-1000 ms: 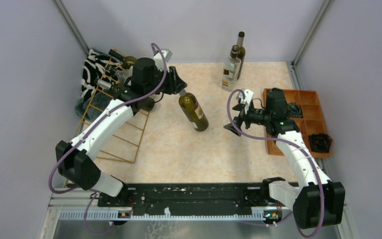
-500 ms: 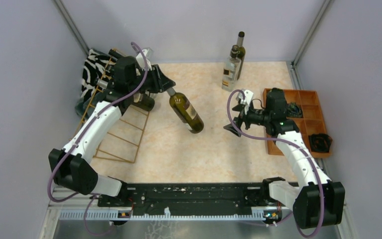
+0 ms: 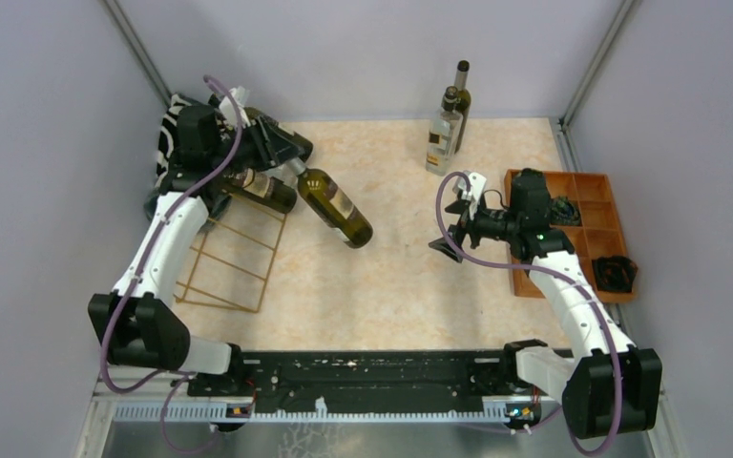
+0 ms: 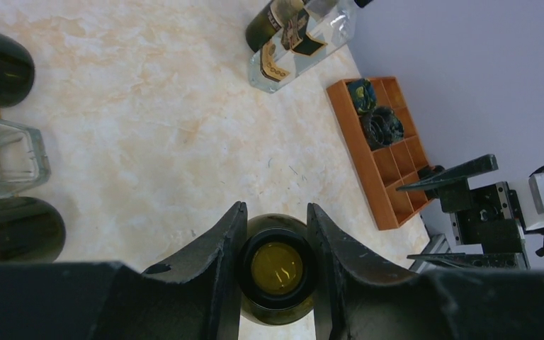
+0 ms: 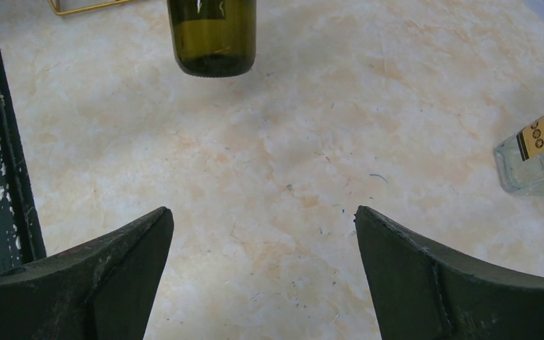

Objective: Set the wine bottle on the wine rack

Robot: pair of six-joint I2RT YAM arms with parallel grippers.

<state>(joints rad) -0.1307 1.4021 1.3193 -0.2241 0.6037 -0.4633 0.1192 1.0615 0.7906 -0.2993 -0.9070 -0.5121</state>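
Note:
My left gripper (image 3: 291,160) is shut on the neck of a dark green wine bottle (image 3: 336,207), held tilted above the table with its base pointing right and toward me. In the left wrist view the bottle's mouth (image 4: 276,268) sits between my two fingers. The gold wire wine rack (image 3: 234,253) leans at the far left, with several bottles lying in its upper cells. My right gripper (image 3: 449,227) is open and empty over the table; in its view (image 5: 262,234) the held bottle's base (image 5: 212,35) hangs ahead.
A clear bottle (image 3: 442,134) and a dark bottle (image 3: 460,91) stand at the back centre. An orange-brown compartment tray (image 3: 592,224) with dark items lies on the right. A zebra-patterned cloth (image 3: 174,134) sits behind the rack.
My left arm has swung left toward the rack, carrying the wine bottle with it. The right arm has not moved.

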